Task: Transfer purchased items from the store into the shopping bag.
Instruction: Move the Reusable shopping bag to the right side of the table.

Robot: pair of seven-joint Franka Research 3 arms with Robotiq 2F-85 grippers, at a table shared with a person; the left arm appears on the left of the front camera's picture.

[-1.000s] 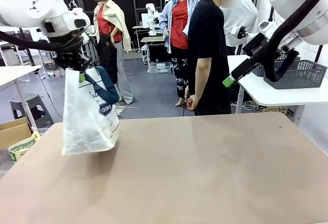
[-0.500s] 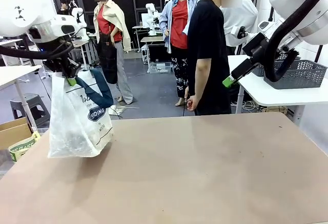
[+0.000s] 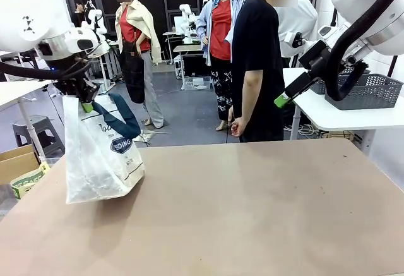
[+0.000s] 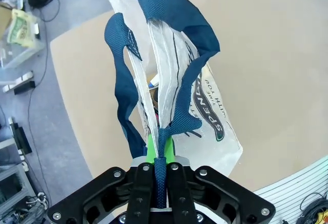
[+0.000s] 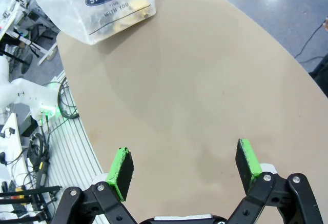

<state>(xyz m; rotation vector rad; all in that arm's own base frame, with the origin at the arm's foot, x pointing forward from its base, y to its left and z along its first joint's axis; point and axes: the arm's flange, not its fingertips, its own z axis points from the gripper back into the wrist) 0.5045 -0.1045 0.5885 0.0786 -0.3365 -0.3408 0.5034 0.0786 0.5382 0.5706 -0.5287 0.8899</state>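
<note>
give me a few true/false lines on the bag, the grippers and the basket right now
1. The left gripper is shut on a blue handle of the shopping bag. True.
2. The right gripper holds the bag's other handle. False: its jaws are open and empty, high over the table.
3. The grey basket sits on the brown table beside the bag. False: it is on a white table at the far right.
4. The bag hangs at the left end of the table. True.
5. The person is reaching into the bag. False: the person stands at the far side, arm hanging down.
</note>
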